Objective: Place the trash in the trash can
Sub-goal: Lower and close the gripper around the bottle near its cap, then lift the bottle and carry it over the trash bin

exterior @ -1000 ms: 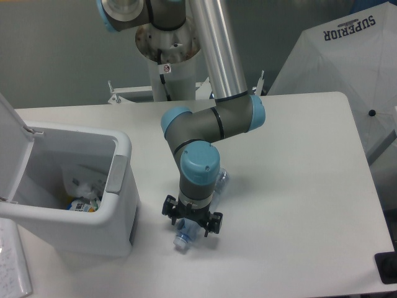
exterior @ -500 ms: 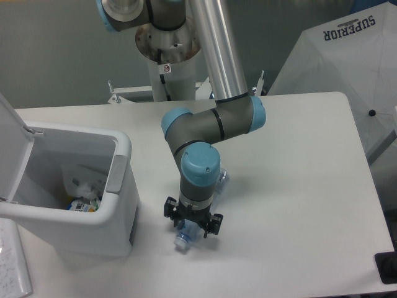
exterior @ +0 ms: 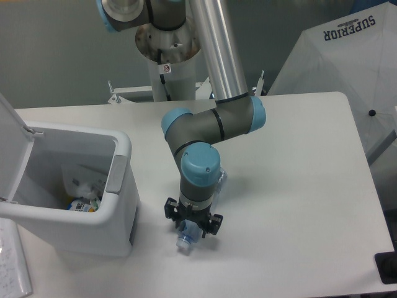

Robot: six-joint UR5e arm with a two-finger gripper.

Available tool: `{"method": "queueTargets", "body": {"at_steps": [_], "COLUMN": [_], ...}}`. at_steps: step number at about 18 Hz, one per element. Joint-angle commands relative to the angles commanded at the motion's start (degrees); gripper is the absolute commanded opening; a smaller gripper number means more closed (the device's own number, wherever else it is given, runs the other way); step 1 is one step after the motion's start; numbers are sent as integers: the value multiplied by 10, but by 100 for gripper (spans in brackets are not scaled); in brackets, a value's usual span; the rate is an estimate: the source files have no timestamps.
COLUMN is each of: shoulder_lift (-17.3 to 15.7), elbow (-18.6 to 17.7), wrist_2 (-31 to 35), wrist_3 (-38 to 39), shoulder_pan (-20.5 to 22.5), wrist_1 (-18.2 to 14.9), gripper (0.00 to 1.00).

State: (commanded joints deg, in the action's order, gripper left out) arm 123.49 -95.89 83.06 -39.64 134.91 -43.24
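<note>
Trash can (exterior: 121,205): I see it at the left of the frame, standing on the worktop (exterior: 298,186) with its lid (exterior: 9,143) tipped open. Inside, low in the bin, lie a crumpled clear piece (exterior: 87,186) and a blue-and-yellow packet (exterior: 79,205).

Bottle (exterior: 185,242): the clear, bluish crushed bottle lies on the worktop at lower centre, just right of the can. Its capped end pokes out below the tool; a bit of the other end shows beside the wrist at upper right (exterior: 221,177). Most of its length is hidden under the arm.

Tool (exterior: 193,228): it points straight down over the bottle, fingers to either side of it. From this camera I cannot tell whether the fingers are pressed onto the plastic or only straddle it.

Change: compared with a second ago, the wrist has sunk a little lower and the tool sits closer over the bottle; the visible capped end has shifted slightly down the frame. The can and its contents look the same.

Meaning for the task: I judge this to be the grasp on the bottle, not yet the carry. The bottle is on the worktop, so nothing has been lifted.

Next, as I read it: confirm the grip, lift clear of the can's rim, and move left over the open bin.

Risk: crushed plastic is slippery and springy; it may squirm out of a narrow pinch.
</note>
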Motion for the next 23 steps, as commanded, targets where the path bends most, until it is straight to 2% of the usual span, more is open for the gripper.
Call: {"method": "queueTargets", "body": {"at_steps": [11,14,20,23], "shoulder_lift": [-1,-1,-1,-3], "elbow": [5,5,6,25], "wrist_2": [0,0,0,0], "wrist_3": [0,0,-1,-1], "shoulder_pan": [1,1,1,3], "wrist_1": [0,-1,-1,0], "gripper": [70,63,63,63]}}
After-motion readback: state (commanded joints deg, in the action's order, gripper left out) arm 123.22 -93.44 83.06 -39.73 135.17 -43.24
